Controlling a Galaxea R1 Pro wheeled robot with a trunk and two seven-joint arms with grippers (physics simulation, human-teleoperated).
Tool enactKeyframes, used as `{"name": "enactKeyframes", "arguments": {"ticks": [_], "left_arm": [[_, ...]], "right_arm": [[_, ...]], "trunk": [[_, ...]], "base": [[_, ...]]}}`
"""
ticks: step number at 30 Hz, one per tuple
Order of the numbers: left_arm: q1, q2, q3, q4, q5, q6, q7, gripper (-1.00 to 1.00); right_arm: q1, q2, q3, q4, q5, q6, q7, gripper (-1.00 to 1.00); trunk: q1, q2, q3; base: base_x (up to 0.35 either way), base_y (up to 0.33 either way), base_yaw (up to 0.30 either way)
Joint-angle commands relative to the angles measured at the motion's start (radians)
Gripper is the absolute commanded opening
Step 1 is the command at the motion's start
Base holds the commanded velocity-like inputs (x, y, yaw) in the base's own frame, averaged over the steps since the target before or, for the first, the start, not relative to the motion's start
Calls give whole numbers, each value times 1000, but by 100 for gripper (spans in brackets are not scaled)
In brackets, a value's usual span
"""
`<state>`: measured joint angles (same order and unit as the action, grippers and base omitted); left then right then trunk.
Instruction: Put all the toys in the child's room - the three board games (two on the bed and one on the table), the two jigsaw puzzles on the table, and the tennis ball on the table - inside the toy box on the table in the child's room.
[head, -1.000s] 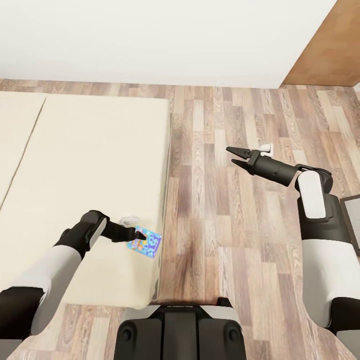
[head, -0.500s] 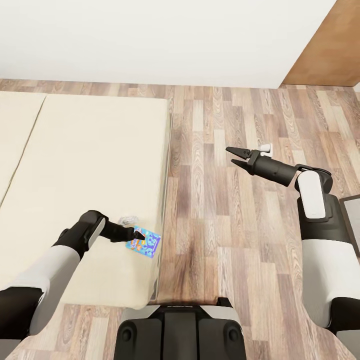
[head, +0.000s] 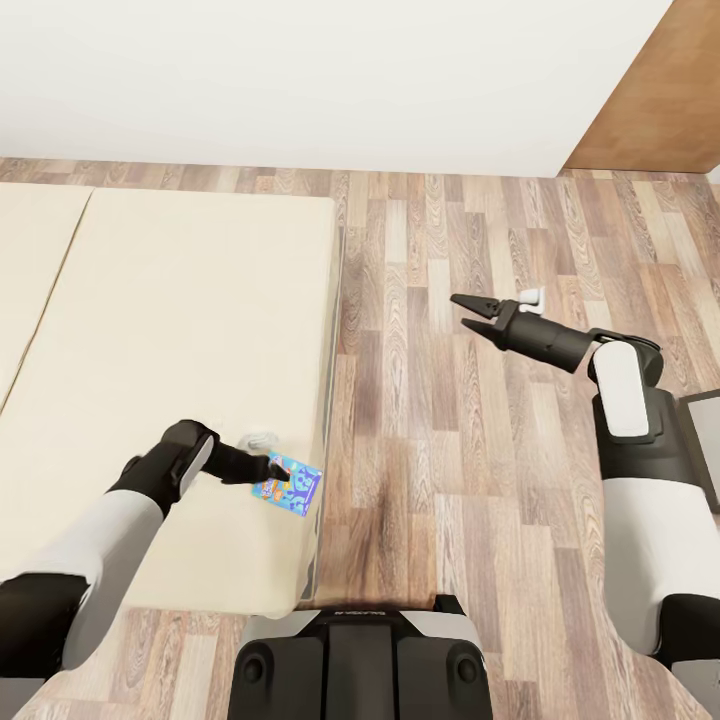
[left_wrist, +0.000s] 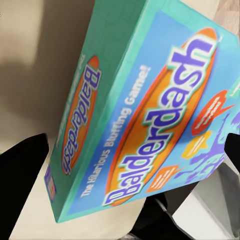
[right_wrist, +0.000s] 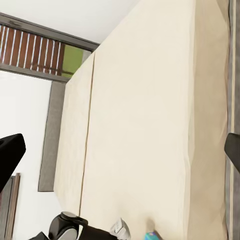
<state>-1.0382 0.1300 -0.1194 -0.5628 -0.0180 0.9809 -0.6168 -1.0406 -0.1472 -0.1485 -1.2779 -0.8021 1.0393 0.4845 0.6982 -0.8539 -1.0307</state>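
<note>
A teal and blue Balderdash board game (head: 297, 489) sits at the bed's (head: 180, 330) near right edge, partly overhanging it. My left gripper (head: 281, 468) is shut on the game; in the left wrist view the tilted box (left_wrist: 150, 110) spans the space between the two dark fingers (left_wrist: 22, 185). Out over the wooden floor to the right of the bed, my right gripper (head: 462, 310) is open and holds nothing. The right wrist view looks across the bed (right_wrist: 150, 115) and catches a corner of the game (right_wrist: 151, 235) beside my left arm.
A second cream mattress (head: 30, 260) adjoins the bed on the left. White wall runs along the back, with a brown wooden panel (head: 660, 90) at the far right. A grey object (head: 705, 440) is at the right edge. Wooden floor (head: 440, 450) lies between bed and right arm.
The left gripper and the board game have stayed in place at the bed edge. The right arm has barely moved.
</note>
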Motion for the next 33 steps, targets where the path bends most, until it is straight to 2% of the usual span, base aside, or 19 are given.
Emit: {"name": "enactKeyframes", "arguments": {"ticks": [1, 5, 6, 7, 14, 22, 33], "left_arm": [[0, -5, -3, 3, 4, -2, -7, 100], [-1, -22, -3, -6, -86, 0, -5, 100], [-1, -19, -3, -7, -101, 0, -4, 100], [-2, -15, -2, -5, -102, -2, -4, 100], [-2, -7, -2, -8, -30, 6, -3, 100], [-2, -4, -2, -12, 18, 24, -2, 100], [-2, -5, -2, -14, 32, 31, -3, 100]], "right_arm": [[0, 2, -1, 1, 10, 4, 9, 100], [0, 9, -1, 2, 11, 4, 9, 100], [0, 13, -1, 1, 11, 4, 9, 100], [0, 19, -1, 1, 12, 5, 9, 100], [1, 33, -2, 3, 14, 5, 9, 100], [1, 35, -2, 3, 14, 5, 9, 100], [1, 35, -2, 1, 15, 5, 9, 100]], "trunk": [[1, 0, -1], [1, 0, -1], [1, 0, -1], [1, 0, -1], [1, 0, -1], [1, 0, -1], [1, 0, -1]], "base": [[0, 0, 0], [0, 0, 0], [0, 0, 0], [0, 0, 0], [0, 0, 0], [0, 0, 0], [0, 0, 0]]}}
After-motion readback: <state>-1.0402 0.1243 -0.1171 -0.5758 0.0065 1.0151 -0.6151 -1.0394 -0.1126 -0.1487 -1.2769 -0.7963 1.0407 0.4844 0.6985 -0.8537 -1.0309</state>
